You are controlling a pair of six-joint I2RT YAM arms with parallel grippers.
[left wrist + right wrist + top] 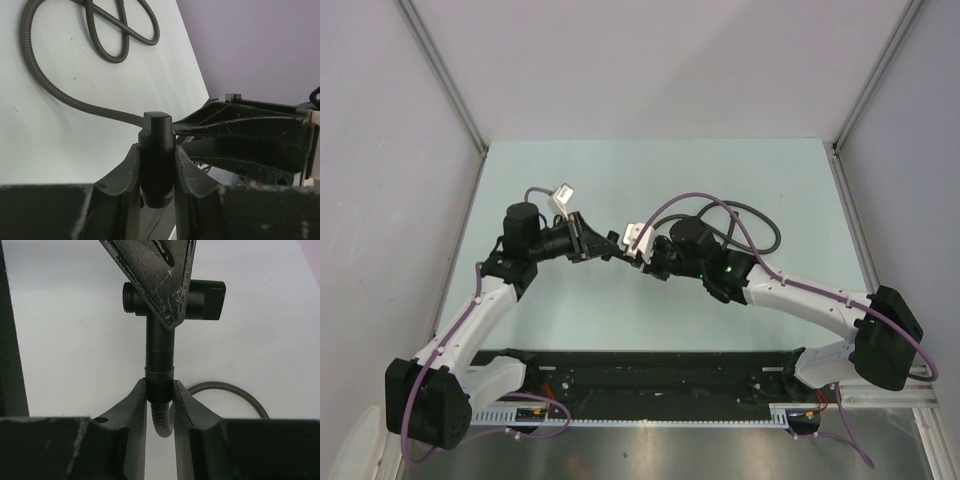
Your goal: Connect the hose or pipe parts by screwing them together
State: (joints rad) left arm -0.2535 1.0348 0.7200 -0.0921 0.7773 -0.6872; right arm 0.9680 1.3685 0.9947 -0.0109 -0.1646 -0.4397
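At centre, left jaws grip fitting, right jaws hose nut, seemingly joined

Both arms elbow out, reach inward; left gripper and right gripper face each other nose to nose, jaws clamped tight.

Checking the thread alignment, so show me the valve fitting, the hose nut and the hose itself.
valve fitting (160,342): right wrist view, on its threaded stem.
hose nut (160,384): right wrist view, on its front face.
hose (75,102): left wrist view, on its curved run.
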